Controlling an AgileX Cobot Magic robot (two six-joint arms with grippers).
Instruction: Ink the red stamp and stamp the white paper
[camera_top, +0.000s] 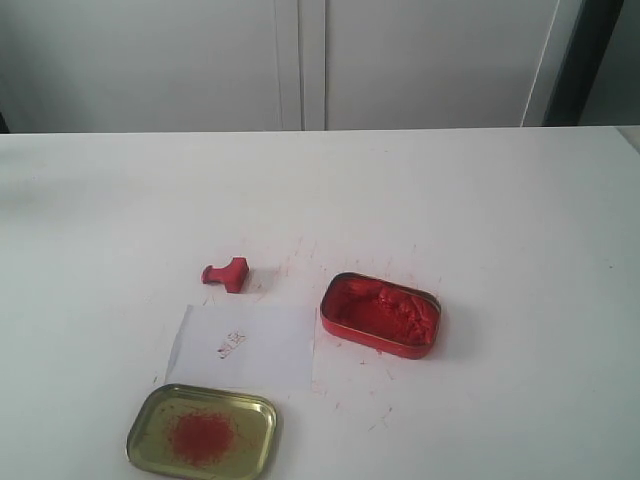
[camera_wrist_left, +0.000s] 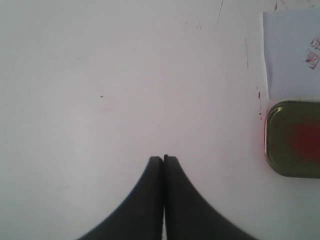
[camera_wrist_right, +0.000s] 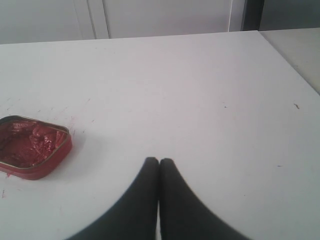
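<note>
The red stamp (camera_top: 227, 273) lies on its side on the table, just beyond the white paper (camera_top: 243, 346), which carries a small red mark. The paper's corner (camera_wrist_left: 292, 50) also shows in the left wrist view. The red tin of paste (camera_top: 381, 314) stands to the right of the paper and shows in the right wrist view as well (camera_wrist_right: 31, 146). My left gripper (camera_wrist_left: 163, 158) is shut and empty above bare table, off to the side of the paper. My right gripper (camera_wrist_right: 159, 161) is shut and empty too, apart from the tin. Neither arm shows in the exterior view.
A gold tin lid (camera_top: 203, 432) with red powder sits in front of the paper near the table's front edge; its rim (camera_wrist_left: 294, 139) shows in the left wrist view. White cabinet doors (camera_top: 300, 60) stand behind the table. Red specks dot the tabletop around the tin.
</note>
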